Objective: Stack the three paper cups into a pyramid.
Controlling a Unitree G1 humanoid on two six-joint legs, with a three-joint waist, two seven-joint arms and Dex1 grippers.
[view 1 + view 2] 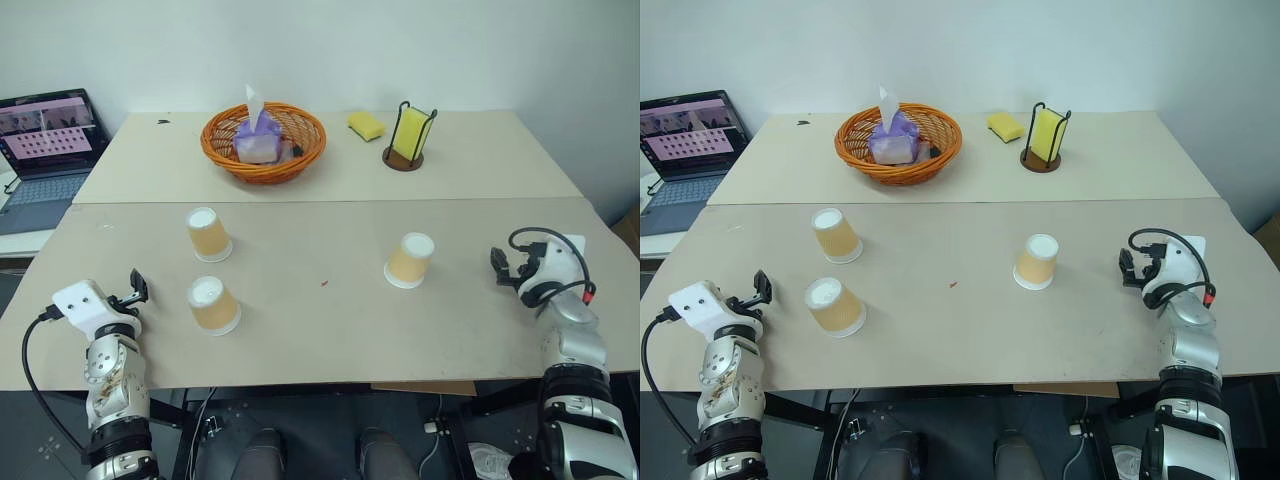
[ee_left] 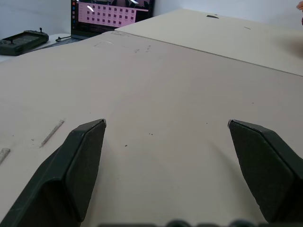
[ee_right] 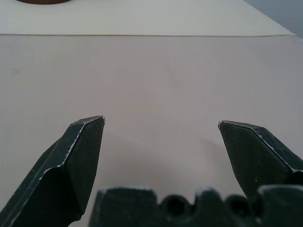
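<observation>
- Paper cups, three, are seen upside down on the near table [image 1: 330, 330], none stacked: far-left cup [image 1: 208, 234], near-left cup [image 1: 213, 305], right cup [image 1: 410, 260]
- The two left cups stand near each other but apart; the right cup stands well apart from both
- Left gripper [image 1: 136, 290] is held with fingers spread, nothing between them, at the near left edge of the table, beside the near-left cup but not touching
- Right gripper [image 1: 505, 268] is likewise spread and empty, to the right of the right cup, apart from it
- Step in hand, as judged: base row not yet formed. The two left cups should be brought side by side, touching, before the right cup is set across both bases
- Thin walls are likely to crush; a light grasp on the lower sides is advised, with each cup kept upright
- Orange basket [image 1: 222, 140] on the far table holds a purple tissue pack [image 1: 257, 138] with a white tissue drawn up
- Black wire holder [image 1: 408, 160] holds one yellow sponge [image 1: 412, 132]; a second yellow sponge [image 1: 366, 125] lies loose beside it
</observation>
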